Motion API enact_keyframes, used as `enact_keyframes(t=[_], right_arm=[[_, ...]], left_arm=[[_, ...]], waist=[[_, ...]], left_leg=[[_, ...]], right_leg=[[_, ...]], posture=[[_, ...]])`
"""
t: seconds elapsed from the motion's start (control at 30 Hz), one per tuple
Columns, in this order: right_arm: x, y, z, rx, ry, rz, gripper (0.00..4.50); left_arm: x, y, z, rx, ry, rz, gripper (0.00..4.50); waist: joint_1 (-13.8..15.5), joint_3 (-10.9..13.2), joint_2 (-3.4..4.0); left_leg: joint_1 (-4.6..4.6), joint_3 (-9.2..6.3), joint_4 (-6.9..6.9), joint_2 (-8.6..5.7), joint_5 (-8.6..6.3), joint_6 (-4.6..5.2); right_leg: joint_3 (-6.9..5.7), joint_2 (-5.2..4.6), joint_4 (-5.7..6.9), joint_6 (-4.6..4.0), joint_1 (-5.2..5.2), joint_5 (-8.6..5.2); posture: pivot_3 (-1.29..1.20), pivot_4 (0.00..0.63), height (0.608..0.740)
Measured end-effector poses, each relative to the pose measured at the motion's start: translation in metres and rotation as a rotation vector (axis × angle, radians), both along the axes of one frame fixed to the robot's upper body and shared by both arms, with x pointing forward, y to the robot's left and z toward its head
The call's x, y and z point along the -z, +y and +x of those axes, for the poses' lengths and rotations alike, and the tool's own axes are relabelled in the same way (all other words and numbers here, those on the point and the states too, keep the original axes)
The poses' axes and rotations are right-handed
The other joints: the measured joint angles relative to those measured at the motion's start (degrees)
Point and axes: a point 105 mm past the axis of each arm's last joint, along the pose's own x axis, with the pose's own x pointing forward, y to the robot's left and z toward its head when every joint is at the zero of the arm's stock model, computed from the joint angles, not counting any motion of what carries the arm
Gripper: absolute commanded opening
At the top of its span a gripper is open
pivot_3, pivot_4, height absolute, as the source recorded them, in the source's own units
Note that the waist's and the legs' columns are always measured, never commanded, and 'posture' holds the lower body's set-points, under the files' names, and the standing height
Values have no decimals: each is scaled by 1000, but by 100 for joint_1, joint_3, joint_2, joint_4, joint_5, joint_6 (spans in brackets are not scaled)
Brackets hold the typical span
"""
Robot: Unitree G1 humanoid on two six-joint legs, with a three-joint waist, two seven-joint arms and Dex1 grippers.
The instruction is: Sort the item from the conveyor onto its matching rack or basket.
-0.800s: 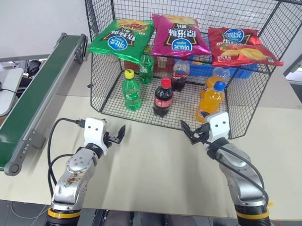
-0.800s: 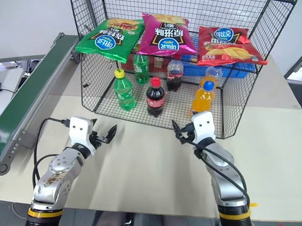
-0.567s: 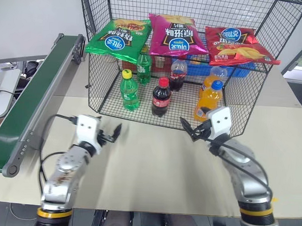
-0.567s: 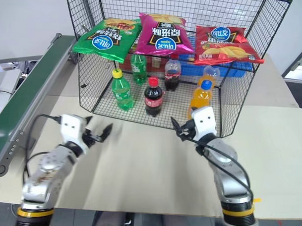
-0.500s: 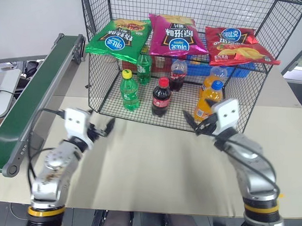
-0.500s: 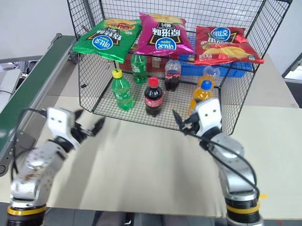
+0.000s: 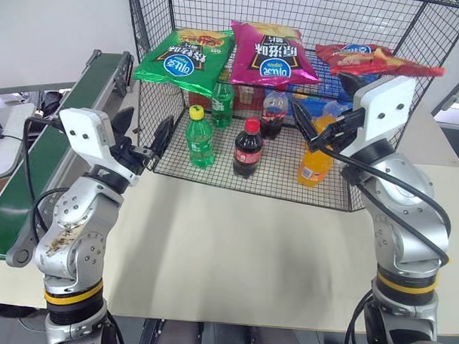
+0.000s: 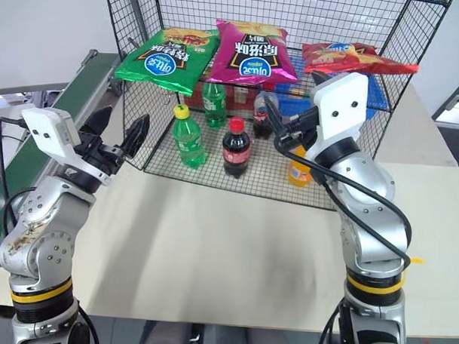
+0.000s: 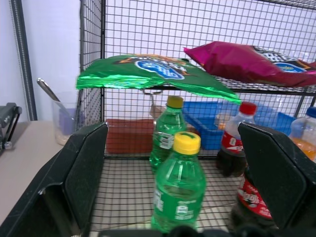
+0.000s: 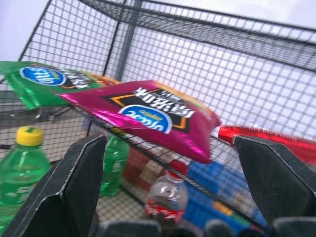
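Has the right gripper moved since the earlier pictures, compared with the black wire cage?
Yes. The right gripper has risen from the table in front of the cage to about the level of the shelf with the chip bags, before the orange bottle.

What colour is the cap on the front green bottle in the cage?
Yellow. The front green bottle has a yellow cap, clearest in the left wrist view.
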Motion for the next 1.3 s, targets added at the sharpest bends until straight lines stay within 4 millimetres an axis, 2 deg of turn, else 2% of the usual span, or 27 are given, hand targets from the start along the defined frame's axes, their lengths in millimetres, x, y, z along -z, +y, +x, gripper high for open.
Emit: enact_keyframes(t=[0.23,0.7,1.17,1.3], right_arm=[[-7,6,-9,-53,9,3,4500],[-16,8,-34,-132,26,-22,4500],[-15,12,-35,-179,43,-37,4500],[-11,18,-34,-252,71,-43,4500]], left_arm=[[-5,-5,-7,3,-15,23,4461],[11,-4,-11,37,40,58,4461],[20,-8,-12,68,74,78,4461],[29,-7,-21,61,105,90,4461]], waist=[[-4,0,0],[-12,0,0],[-26,0,0],[-47,0,1]], left_leg=[[0,-2,8,0,-2,4],[-1,-2,13,1,-3,5],[-2,-2,13,2,-3,5],[-1,-1,13,3,-4,7]], right_leg=[[-2,1,8,0,0,0],[0,6,8,0,0,0],[1,9,5,1,0,-1],[3,8,2,1,0,0]], posture=[[0,150,740],[0,150,740],[0,150,740],[0,150,740]])
